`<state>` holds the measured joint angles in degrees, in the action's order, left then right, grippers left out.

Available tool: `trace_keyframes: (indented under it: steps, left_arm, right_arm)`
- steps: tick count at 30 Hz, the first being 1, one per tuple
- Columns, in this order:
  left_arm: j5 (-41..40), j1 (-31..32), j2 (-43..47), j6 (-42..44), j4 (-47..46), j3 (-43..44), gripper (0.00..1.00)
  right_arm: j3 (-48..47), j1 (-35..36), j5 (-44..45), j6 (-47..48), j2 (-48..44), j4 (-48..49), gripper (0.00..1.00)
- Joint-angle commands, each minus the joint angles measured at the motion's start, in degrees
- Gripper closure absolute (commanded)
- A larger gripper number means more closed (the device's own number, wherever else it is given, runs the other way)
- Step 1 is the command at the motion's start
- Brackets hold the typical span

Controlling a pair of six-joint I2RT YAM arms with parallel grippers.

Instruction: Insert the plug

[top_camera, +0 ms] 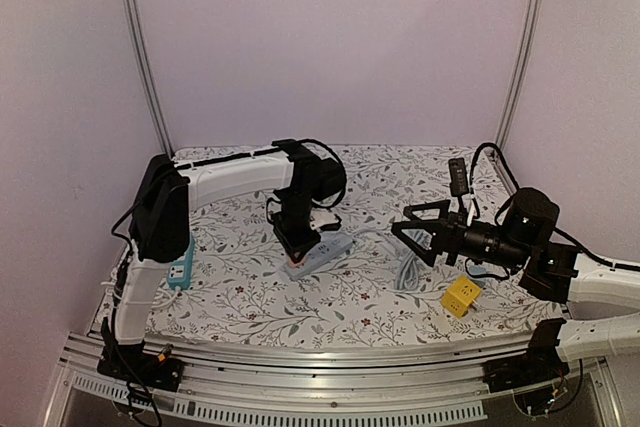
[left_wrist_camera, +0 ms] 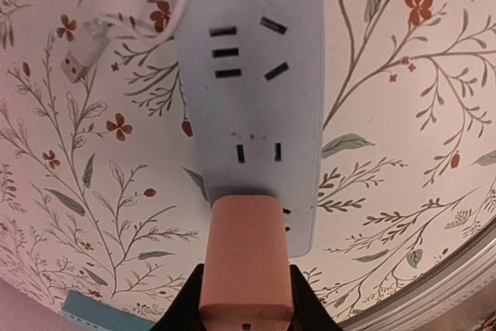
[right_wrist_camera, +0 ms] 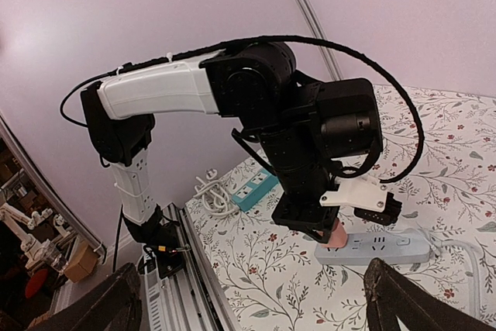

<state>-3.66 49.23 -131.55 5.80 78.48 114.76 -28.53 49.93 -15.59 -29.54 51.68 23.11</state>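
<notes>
My left gripper is shut on a salmon-pink plug and holds it upright against the near end of a pale blue-grey power strip. The plug's base meets the strip's face; its prongs are hidden. The strip lies on the floral cloth in the top view, and the right wrist view shows the plug on the strip. My right gripper is open and empty, raised above the table to the right of the strip, pointing left.
A teal power strip with a coiled white cord lies at the left edge. A yellow cube-shaped plug sits front right. The strip's white cable runs right. A black camera is mounted on my right gripper. A white USB connector lies beside the strip.
</notes>
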Motion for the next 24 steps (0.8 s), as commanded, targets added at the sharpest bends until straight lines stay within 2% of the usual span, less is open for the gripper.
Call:
trace_keyframes:
  steps: [1, 24]
  left_arm:
    - [-0.48, 0.47, -4.95, 0.24, -2.09, -3.5, 1.0]
    - [1.33, 0.96, -5.35, 0.47, -7.84, -9.7, 1.0]
  right_arm:
    - [0.4, 0.13, -0.31, -0.17, -0.7, -0.92, 0.01]
    - [0.41, 0.15, -0.25, -0.15, -0.55, -0.88, 0.01]
